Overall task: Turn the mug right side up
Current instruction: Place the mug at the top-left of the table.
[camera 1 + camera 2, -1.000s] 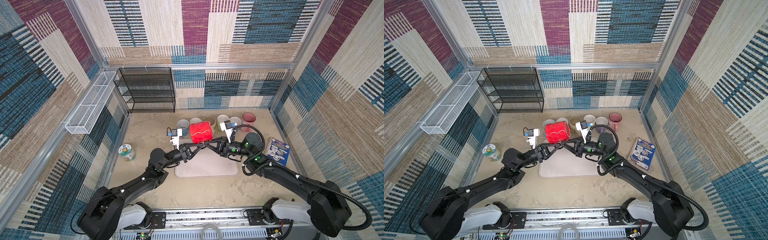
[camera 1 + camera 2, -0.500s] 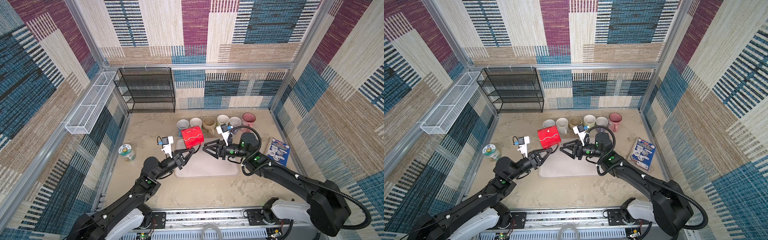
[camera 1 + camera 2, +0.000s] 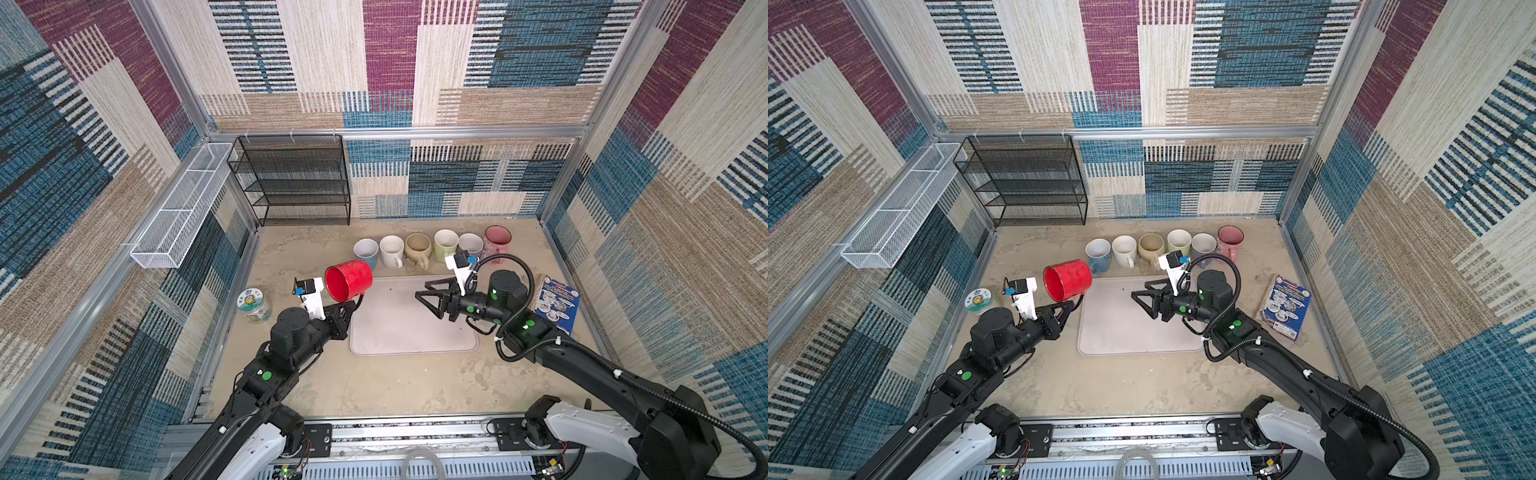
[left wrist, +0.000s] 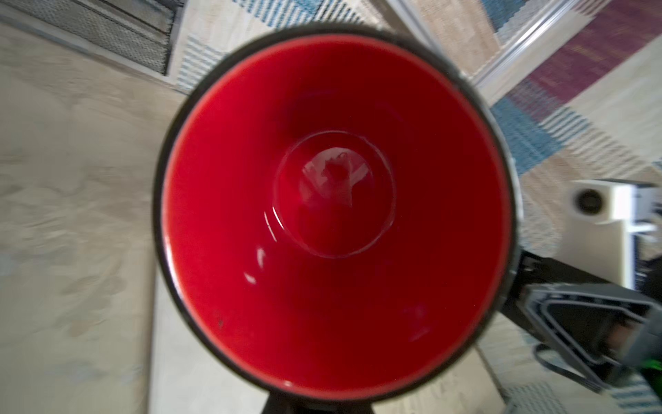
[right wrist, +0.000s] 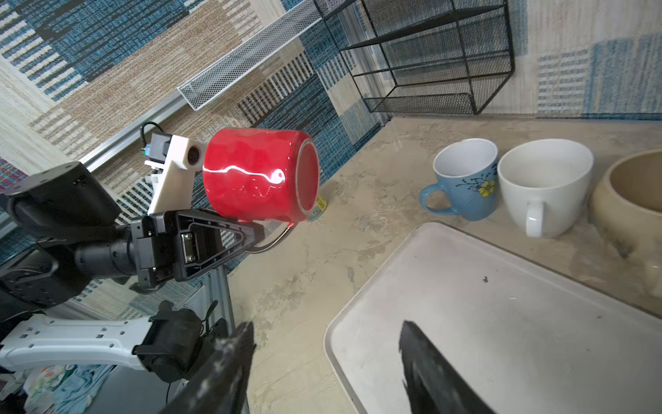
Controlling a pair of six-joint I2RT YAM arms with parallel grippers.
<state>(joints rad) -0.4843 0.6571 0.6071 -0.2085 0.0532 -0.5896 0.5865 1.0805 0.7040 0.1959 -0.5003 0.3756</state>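
Illumination was bright, even and diffuse in both top views; shadows were faint. In the right wrist view a white glare streak crossed the red mug [image 5: 250,175]. In the left wrist view, everything surrounding the mug was motion-blurred.

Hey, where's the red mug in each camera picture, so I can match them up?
In a top view: red mug, on its side in the air, off the tray's far left corner.
In a top view: same place.
Left wrist: fills the picture, mouth toward the lens.
Right wrist: side toward the lens, gripped by the left tool.
Shared landmark: black wire rack.
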